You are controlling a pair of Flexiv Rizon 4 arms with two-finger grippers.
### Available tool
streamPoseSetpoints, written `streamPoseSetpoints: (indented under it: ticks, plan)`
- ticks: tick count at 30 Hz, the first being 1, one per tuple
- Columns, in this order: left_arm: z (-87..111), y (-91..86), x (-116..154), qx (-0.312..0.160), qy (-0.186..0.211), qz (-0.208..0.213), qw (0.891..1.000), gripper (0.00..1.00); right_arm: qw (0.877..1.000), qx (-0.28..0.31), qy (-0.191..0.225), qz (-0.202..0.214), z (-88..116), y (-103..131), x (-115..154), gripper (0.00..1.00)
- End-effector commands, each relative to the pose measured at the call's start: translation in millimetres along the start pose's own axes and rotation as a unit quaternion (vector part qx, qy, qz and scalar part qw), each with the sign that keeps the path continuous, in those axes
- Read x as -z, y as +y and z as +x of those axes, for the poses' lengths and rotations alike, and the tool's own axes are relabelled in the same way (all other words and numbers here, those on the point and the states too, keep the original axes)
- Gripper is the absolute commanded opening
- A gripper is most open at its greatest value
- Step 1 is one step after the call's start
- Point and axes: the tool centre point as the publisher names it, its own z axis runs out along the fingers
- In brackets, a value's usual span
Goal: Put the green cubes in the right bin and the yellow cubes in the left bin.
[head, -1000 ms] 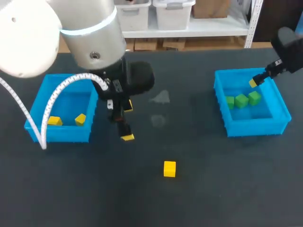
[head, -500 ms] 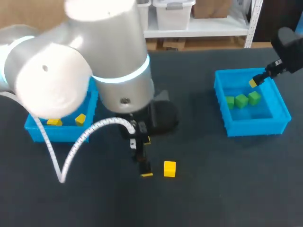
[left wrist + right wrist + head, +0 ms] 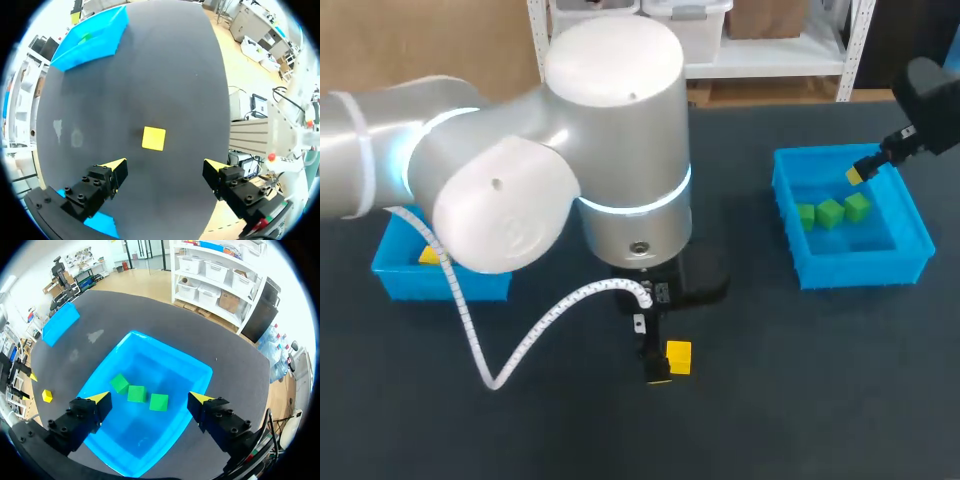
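One yellow cube lies on the dark table near its front middle. My left gripper hangs open above it, and the cube shows just ahead of the gap between its fingers, touched by neither. Three green cubes lie in the right bin. My right gripper stands open over that bin, above the green cubes, holding nothing. The left bin is mostly hidden behind my left arm, with one yellow cube showing inside.
My bulky left arm spans from the table's left to its middle. Faint smudges mark the tabletop between the bins. The right wrist view also takes in the loose yellow cube and the far left bin.
My left arm has swung from beside the left bin to the right and toward the table's front, ending over the loose yellow cube. The right arm has kept still.
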Motion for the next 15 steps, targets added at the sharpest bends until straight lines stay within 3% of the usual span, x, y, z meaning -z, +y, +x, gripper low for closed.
streamPoseSetpoints:
  ticks: [1, 15]
  plan:
    - [-12.6, 7.1, -12, 0.004, 0.013, 0.001, 1.0, 1.0, 1.0, 0.0, -0.001, 0.0, 1, 0, 0, 1.0]
    - [-25.8, 8.2, -37, 0.01, 0.033, 0.001, 0.999, 1.0, 1.0, 0.0, -0.001, 0.0, 1, 0, 0, 1.0]
